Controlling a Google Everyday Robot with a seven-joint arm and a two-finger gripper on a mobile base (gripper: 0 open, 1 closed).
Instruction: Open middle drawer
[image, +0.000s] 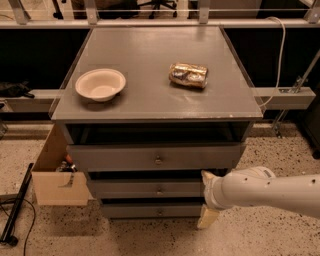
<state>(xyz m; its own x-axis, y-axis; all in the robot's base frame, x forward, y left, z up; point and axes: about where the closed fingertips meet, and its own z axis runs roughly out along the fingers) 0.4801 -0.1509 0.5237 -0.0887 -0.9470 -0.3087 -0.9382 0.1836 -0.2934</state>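
Observation:
The grey cabinet (155, 70) has three stacked drawers. The middle drawer (125, 189) is a shallow grey front with a small round metal knob (159, 191) at its centre, and it sits pushed in between the taller top drawer (115, 157) and the slim bottom drawer (130, 210). My gripper (205, 196) is on a white arm that comes in from the right. It is at the right end of the middle drawer's front, with one finger (207, 175) above and one cream finger (208, 218) below. It is open and holds nothing.
A white bowl (100, 84) and a crumpled shiny packet (188, 74) lie on the cabinet top. An open cardboard box (54, 186) stands against the cabinet's left side. A black pole (15, 211) lies on the speckled floor at the left. A grey cable (278, 60) hangs at the right.

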